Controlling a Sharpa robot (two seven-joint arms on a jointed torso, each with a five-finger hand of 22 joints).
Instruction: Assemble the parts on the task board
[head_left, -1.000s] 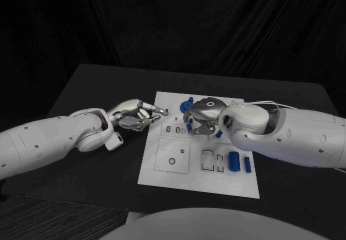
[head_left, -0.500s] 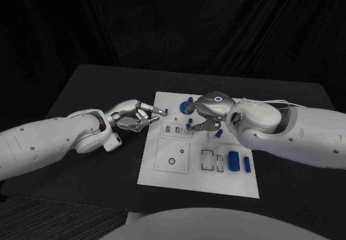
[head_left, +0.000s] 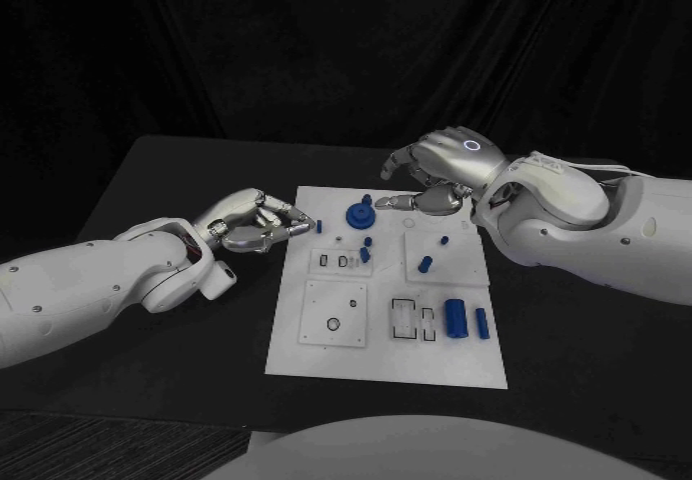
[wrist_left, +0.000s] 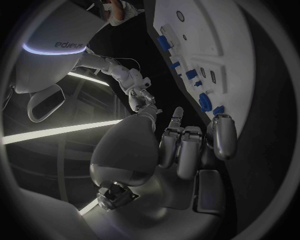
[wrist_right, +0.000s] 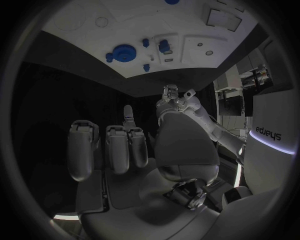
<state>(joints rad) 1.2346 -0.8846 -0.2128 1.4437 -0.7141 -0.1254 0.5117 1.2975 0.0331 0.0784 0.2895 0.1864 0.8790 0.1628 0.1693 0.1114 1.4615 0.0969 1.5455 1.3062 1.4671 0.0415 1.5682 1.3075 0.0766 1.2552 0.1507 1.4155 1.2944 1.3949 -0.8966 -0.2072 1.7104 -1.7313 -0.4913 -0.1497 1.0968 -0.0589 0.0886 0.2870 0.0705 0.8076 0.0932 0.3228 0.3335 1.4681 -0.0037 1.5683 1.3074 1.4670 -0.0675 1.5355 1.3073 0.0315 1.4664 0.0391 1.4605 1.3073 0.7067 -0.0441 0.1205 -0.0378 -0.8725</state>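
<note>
Your right hand (head_left: 440, 170) hovers over the task board (head_left: 387, 350)'s far edge, fingers apart, holding nothing. Left hand (head_left: 253, 222) sits at its left edge, also holding nothing.

Both arms are clad in smooth white rounded shells dotted with small dark screws. The left hand (head_left: 257, 222) and right hand (head_left: 440, 172) are silver metal with segmented fingers. A glowing ring marks the right hand's back, and thin pale cables run along its wrist.
</note>
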